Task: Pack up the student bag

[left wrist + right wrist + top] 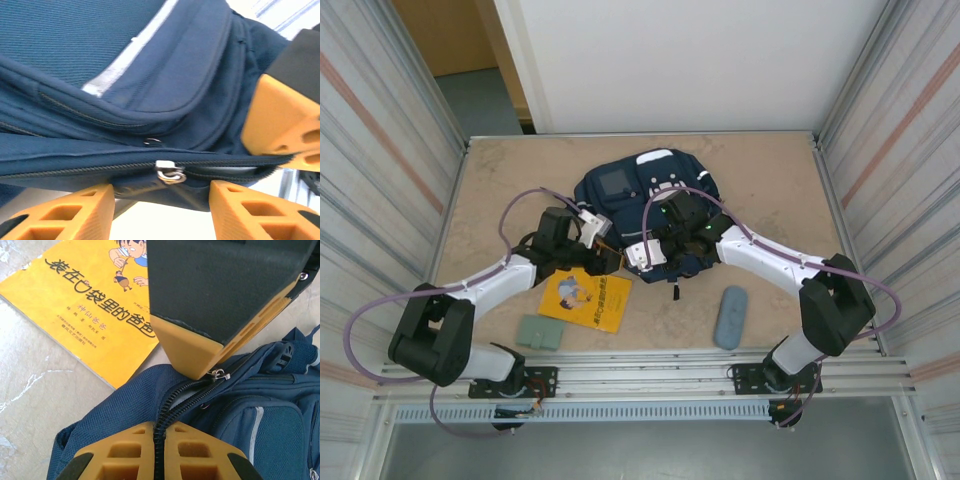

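**Student bag**: navy, lying flat at the far middle of the tabletop, near edge turned toward both arms. Main zipper along that edge, partly open on the stretch in view. Judged unpacked, going by the loose goods outside.

**Right hand**: fingers pressed together on the zipper seam at the bag's near edge, cloth pinched between the pads. Probable purpose: anchoring the fabric and keeping the track taut against a pull.

**Left hand**: fingers about half spread, one on either side of the zipper pull. Metal tab between them, not clamped; nothing held. Probable purpose: lining up for a pinch on the tab, then a draw along the track away from the anchor.

**Yellow book**: flat on the tabletop, just beside the bag's near left edge, partly under the left arm.

**Green wallet**: near the left base, apart from the bag.

**Pencil case**: beside the right arm, apart from the bag.

All three loose goods within reach, presumably awaiting a fully open compartment.

**Risk**: small, slippery tab; an off-centre close likely to catch cloth instead.
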Controlling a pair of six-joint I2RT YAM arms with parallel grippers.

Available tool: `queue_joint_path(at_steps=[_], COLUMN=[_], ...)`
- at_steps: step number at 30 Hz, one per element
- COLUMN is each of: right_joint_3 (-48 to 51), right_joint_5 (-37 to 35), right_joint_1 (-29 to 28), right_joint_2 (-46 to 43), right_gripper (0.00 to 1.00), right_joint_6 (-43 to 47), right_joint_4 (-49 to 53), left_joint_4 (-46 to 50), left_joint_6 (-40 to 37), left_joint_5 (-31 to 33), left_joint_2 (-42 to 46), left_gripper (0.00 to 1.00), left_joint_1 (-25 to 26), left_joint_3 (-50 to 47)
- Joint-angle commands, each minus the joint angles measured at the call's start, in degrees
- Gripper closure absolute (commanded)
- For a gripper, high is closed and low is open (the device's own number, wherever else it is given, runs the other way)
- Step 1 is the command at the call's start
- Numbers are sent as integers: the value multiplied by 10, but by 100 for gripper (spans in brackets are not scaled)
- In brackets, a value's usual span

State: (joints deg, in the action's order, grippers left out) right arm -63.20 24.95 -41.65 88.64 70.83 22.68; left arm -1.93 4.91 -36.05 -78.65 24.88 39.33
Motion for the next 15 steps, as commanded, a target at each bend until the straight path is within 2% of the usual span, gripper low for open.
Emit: queue_joint_path(at_steps=[1, 8, 10, 15], right_joint_3=[-2, -3, -2, 3], right_joint_5=[32, 42, 46, 45], right_joint_1=[-9, -11, -9, -8], right_joint_2=[-39, -37, -35, -41], right_gripper=[100, 100, 100, 100], right_joint_6=[20, 14, 13, 10], right_joint_4=[0, -1, -3, -2], left_joint_4=[-14, -47, -54, -78], left_joint_6=[-14, -25, -29, -38], left_joint_5=[52, -23, -39, -103], left_joint_2=[7, -32, -38, -40], left_gripper=[45, 45, 50, 75], left_joint_1=[-1, 1, 3, 6], left_joint_3=[-13, -16, -15, -16])
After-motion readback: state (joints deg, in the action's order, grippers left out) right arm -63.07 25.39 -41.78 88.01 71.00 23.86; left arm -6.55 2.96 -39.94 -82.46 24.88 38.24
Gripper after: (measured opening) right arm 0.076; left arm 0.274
